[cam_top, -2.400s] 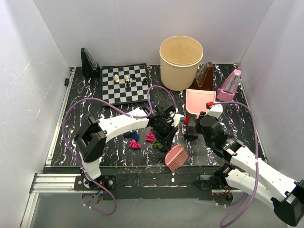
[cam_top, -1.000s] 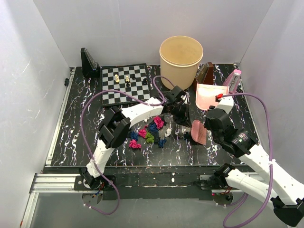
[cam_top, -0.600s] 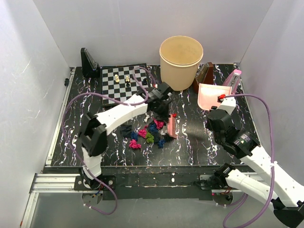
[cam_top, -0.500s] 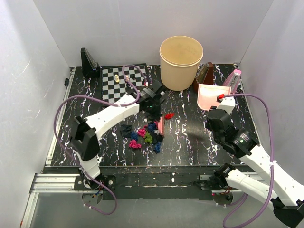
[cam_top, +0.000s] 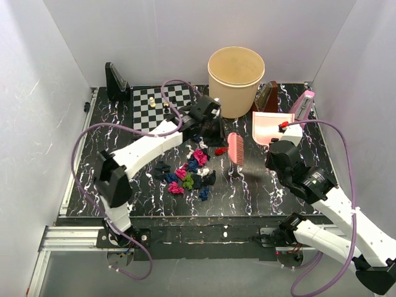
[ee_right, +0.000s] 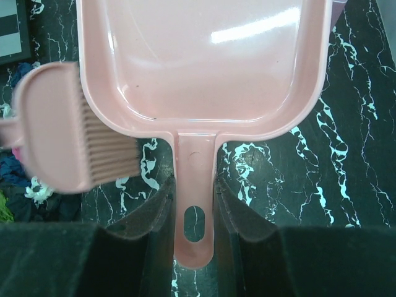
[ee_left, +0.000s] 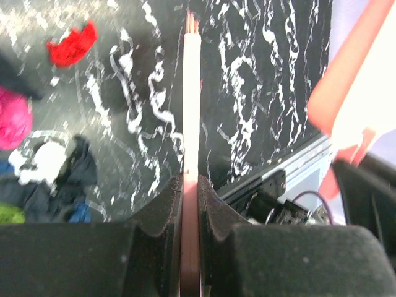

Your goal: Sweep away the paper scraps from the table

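Note:
The paper scraps, magenta, blue, green, white and black wads, lie in a loose pile on the marbled black table; one red scrap lies apart to the right, also in the left wrist view. My left gripper is shut on a pink brush, seen edge-on in the left wrist view, held right of the pile. My right gripper is shut on the handle of a pink dustpan, which is empty and sits at the right.
A chessboard with a few pieces lies at the back left. A tan round bin stands at the back centre. A brown wedge and a pink object stand at the back right, a black stand at the back left.
My left arm has swung the brush from the right of the pile leftward into it, then back right and farther away. The scraps have bunched and one red scrap still lies apart. The dustpan has shifted slightly.

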`<action>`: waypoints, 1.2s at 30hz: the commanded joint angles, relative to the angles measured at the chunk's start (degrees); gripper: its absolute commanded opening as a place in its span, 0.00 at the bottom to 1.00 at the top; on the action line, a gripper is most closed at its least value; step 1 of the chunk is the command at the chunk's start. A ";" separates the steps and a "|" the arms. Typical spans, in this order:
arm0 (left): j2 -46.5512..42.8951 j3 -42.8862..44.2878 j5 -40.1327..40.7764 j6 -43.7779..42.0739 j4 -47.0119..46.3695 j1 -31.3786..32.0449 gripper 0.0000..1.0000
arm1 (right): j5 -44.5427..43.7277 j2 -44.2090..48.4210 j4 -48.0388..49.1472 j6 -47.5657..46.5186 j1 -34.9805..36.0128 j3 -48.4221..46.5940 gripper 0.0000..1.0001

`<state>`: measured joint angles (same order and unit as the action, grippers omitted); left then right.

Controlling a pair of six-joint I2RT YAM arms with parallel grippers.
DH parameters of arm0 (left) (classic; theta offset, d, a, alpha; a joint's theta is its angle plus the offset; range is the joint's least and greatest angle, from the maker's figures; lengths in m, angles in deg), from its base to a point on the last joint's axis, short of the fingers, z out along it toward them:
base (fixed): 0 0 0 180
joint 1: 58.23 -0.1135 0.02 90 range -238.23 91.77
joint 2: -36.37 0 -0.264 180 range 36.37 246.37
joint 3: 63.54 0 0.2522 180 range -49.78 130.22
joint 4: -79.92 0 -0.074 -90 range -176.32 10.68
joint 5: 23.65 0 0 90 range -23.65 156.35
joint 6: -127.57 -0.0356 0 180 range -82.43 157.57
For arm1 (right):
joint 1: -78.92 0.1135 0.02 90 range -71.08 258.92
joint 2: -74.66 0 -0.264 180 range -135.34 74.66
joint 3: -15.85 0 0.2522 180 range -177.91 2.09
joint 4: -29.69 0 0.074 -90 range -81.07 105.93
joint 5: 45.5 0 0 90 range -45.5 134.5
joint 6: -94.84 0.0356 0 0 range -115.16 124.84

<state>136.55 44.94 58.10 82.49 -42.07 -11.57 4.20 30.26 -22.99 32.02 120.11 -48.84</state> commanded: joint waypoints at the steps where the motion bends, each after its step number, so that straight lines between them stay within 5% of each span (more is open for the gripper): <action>1: 10.53 8.09 -2.83 1.39 -5.14 -0.42 0.00 | 0.30 1.42 -0.54 0.07 -0.32 -2.24 0.01; 7: 18.29 13.74 0.25 5.43 -1.46 -3.76 0.00 | 1.27 0.98 -2.13 0.68 -0.32 -3.03 0.01; 15: 13.92 13.58 18.16 -1.49 20.50 -5.70 0.00 | 4.42 -2.96 -5.46 0.33 -0.32 -3.03 0.01; 20: 6.27 8.56 10.21 -10.72 15.71 -5.61 0.00 | 13.82 -4.29 -9.15 -0.64 -0.32 -3.03 0.01; 26: -0.06 12.85 3.76 -14.95 16.74 -5.61 0.00 | 24.80 -8.50 -19.42 -1.69 0.12 -7.24 0.01; 31: -5.16 12.87 11.13 -21.36 19.82 -5.70 0.00 | 30.79 -8.77 -23.39 -1.78 3.10 -9.79 0.01; 36: -8.77 10.23 27.73 -28.22 24.64 -5.70 0.00 | 42.12 -10.08 -26.20 -1.34 6.70 -9.45 0.01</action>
<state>131.72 56.02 71.26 61.71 -22.53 -17.17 35.13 20.88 -45.04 30.95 124.09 -56.28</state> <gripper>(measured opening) 0.076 0.317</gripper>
